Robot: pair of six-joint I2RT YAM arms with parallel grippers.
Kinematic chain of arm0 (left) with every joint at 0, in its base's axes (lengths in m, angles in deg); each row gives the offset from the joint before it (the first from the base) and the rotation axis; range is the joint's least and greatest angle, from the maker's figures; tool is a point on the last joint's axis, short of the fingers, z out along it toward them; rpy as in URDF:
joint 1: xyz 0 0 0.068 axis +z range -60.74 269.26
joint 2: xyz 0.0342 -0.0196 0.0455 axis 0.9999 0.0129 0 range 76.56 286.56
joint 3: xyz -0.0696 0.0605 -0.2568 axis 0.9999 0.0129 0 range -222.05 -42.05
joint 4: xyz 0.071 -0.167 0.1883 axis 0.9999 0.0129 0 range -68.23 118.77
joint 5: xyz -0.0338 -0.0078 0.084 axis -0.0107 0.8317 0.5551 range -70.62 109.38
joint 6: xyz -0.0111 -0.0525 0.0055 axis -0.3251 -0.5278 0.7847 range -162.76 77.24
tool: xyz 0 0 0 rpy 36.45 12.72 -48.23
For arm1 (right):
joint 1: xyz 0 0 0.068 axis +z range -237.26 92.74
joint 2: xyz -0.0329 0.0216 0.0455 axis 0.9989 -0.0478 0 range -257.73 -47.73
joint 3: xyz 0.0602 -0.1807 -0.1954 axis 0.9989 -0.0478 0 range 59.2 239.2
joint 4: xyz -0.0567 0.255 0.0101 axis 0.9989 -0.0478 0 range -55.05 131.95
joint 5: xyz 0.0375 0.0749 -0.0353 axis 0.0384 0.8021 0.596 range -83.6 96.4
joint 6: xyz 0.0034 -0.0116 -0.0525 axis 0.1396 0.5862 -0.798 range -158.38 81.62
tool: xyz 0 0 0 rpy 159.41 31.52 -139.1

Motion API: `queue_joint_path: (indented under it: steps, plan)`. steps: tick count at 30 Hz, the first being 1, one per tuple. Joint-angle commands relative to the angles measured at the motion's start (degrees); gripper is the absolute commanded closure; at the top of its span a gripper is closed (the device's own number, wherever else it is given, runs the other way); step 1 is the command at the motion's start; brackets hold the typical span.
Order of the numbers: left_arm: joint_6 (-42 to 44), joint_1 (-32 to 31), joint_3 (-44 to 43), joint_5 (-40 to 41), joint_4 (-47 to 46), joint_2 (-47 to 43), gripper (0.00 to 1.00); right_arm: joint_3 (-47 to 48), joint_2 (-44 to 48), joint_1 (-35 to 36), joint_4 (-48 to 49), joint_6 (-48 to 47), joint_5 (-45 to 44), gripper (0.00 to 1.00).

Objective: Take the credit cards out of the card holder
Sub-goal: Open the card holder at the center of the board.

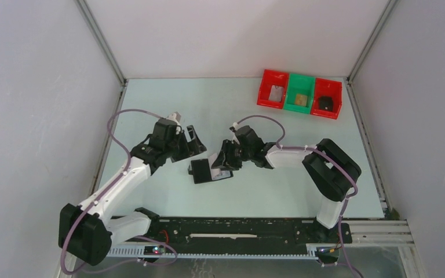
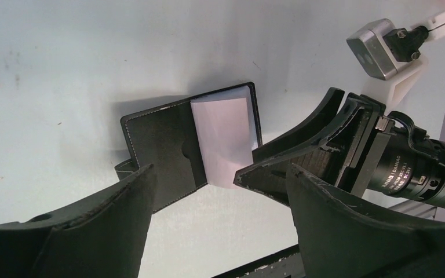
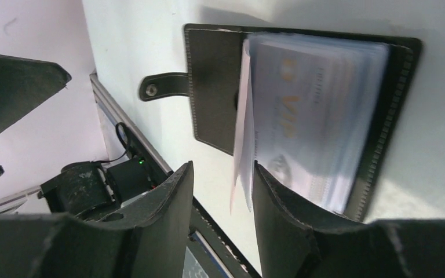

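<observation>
Low, right gripper (image 3: 223, 168) straddles edge of card holder (image 3: 211, 87).

The top view is looking down from above the near edge of the counter (image 1: 168, 98), taking in its far corners. Both wrist views are staring in close, from opposite sides, sharing the card holder (image 1: 210, 169).

The card holder (image 2: 162, 150) lies open, right end effector (image 2: 244, 166) at its edge.

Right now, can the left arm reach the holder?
Probably yes. The holder lies open just ahead of the open left gripper, with nothing between them; the right gripper is at its far side.
</observation>
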Motion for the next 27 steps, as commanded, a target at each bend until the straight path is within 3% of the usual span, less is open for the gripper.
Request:
queue_joint_path:
  steps: [1,19,27]
  plan:
    - [-0.3,0.9,-2.0,3.8,1.9,-4.2,0.14,4.5,-1.5,1.9,1.6,0.6,1.4,0.51]
    - [-3.4,4.0,-1.3,4.6,3.3,-12.2,0.1,22.8,-17.4,7.4,-5.0,0.5,1.9,0.51]
    - [-6.6,4.0,-0.2,0.6,-2.2,-11.8,0.12,22.0,-8.6,4.4,-12.0,-5.1,2.0,0.5]
